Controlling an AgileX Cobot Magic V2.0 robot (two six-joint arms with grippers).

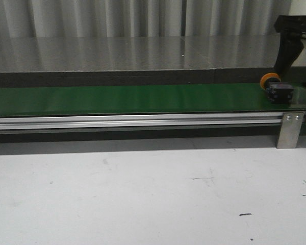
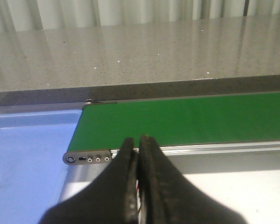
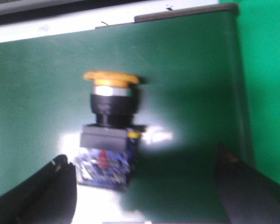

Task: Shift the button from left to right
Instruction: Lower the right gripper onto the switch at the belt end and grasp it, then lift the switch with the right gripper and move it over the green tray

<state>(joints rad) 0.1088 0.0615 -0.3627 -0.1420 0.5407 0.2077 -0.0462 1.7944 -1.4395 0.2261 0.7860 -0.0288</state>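
The button [image 1: 275, 88], an orange-yellow cap on a black body, lies on its side at the right end of the green conveyor belt [image 1: 143, 99]. In the right wrist view the button [image 3: 109, 126] lies on the belt just ahead of my right gripper [image 3: 147, 186], close to one finger. That gripper is open wide and holds nothing. In the front view only the right arm [image 1: 289, 35] shows, above and behind the button. My left gripper [image 2: 139, 141] is shut and empty, in front of the belt's left end [image 2: 177, 119].
A blue tray [image 2: 28, 158] sits beside the belt's left end. An aluminium rail [image 1: 132, 121] runs along the belt's front, with a bracket [image 1: 289, 130] at the right. A grey stone counter [image 1: 143, 51] lies behind, white tabletop [image 1: 143, 194] in front.
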